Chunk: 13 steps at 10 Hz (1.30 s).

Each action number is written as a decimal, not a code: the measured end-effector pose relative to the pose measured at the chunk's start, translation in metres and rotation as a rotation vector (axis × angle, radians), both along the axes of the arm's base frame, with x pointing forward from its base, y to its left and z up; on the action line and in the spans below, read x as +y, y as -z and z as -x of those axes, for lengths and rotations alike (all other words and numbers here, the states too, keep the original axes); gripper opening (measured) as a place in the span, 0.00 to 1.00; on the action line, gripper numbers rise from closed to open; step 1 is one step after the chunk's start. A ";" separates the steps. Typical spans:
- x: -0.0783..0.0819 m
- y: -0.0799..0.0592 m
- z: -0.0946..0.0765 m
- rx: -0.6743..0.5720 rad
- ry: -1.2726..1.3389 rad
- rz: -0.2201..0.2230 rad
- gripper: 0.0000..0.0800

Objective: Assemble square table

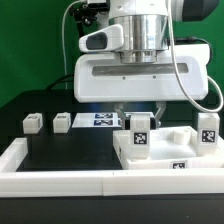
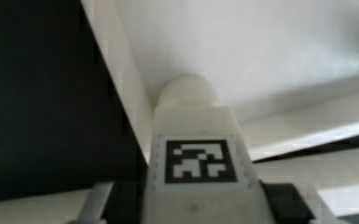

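The square table's white slab (image 1: 165,158) lies at the exterior view's lower right, a tag on its front edge. My gripper (image 1: 140,112) hangs over its near-left corner, shut on an upright tagged white leg (image 1: 140,133). In the wrist view that leg (image 2: 197,150) fills the space between my fingers (image 2: 101,200), and its rounded tip points at the slab (image 2: 291,55). A second leg (image 1: 207,130) stands on the slab's right side. Two more legs (image 1: 33,122) (image 1: 62,121) lie on the black table at the exterior view's left.
The marker board (image 1: 100,120) lies flat behind the slab, under the arm. A long white rail (image 1: 60,180) borders the black surface along the front and the exterior view's left. Black tabletop (image 2: 34,100) shows beside the slab's edge.
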State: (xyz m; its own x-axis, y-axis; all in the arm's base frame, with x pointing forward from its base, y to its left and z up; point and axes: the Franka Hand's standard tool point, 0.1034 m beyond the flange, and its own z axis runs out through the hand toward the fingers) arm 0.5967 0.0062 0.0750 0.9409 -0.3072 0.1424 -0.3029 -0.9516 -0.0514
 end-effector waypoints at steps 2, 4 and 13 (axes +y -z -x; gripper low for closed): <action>-0.001 0.000 0.000 -0.006 0.172 -0.030 0.36; -0.002 0.000 0.000 -0.008 0.370 -0.071 0.36; 0.006 0.003 0.003 0.031 1.229 -0.230 0.36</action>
